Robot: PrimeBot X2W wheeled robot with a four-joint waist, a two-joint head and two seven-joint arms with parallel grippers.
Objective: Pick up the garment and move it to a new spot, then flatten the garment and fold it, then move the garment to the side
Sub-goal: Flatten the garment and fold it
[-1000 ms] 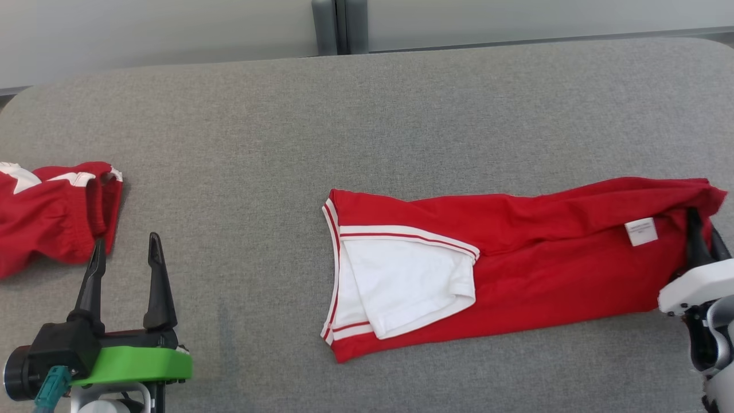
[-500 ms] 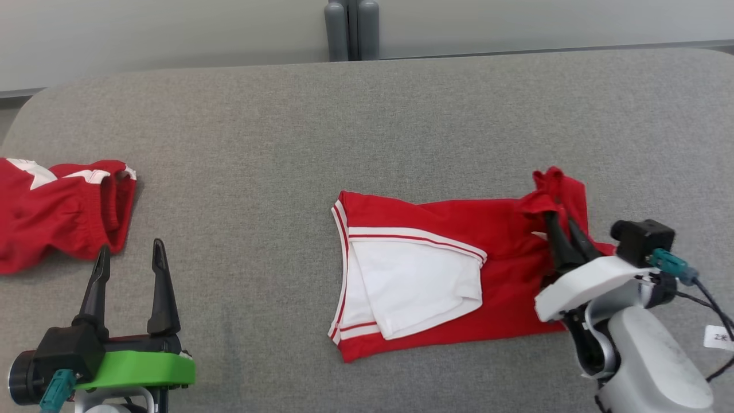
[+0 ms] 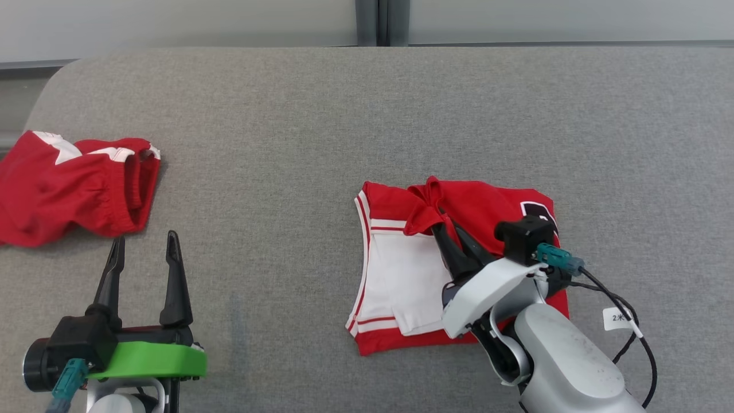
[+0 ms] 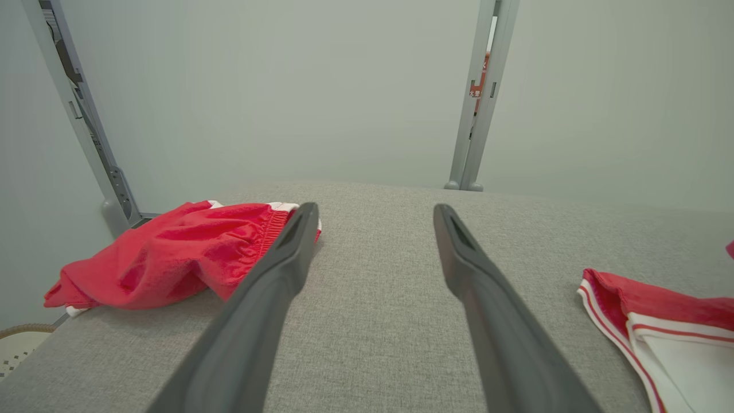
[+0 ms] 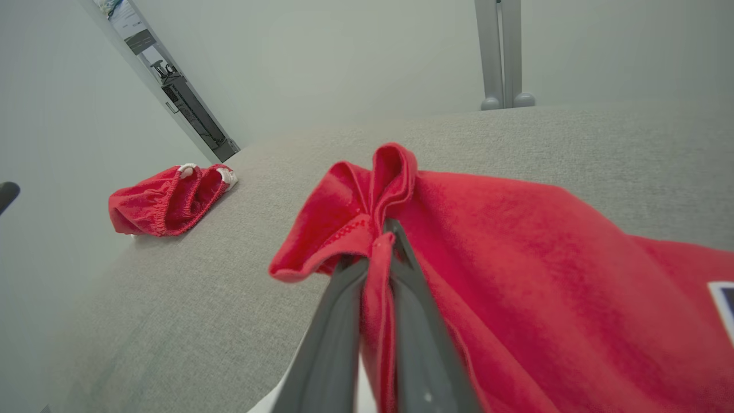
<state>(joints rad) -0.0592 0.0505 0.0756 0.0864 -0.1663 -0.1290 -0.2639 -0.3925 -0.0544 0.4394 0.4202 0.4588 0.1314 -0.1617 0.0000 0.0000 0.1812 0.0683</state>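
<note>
**Right end carried over, fold almost laid**

The grey woven-fabric table (image 3: 367, 115) carries two pieces of clothing, well apart. The task's piece, a red jersey garment with a white panel and striped trim (image 3: 487, 203), lies right of centre. A second ago it stretched out long toward the right edge. Now it is about half that length, doubled on itself, with a dark printed patch showing on the upturned layer. A crumpled red garment with an elastic waistband (image 3: 69, 183) sits at the far left, untouched; its shift in the head view comes from the camera moving.

The right gripper (image 3: 444, 226) has swept leftward across the piece. Its fingers are pinched together on a bunched red edge, held just above the white panel and not yet laid down. The left gripper (image 3: 143, 244) hovers over bare table near the crumpled garment, fingers spread wide and holding nothing.

The fold looks nearly complete. What probably remains is lowering and releasing that edge, then drawing the gripper back.
</note>
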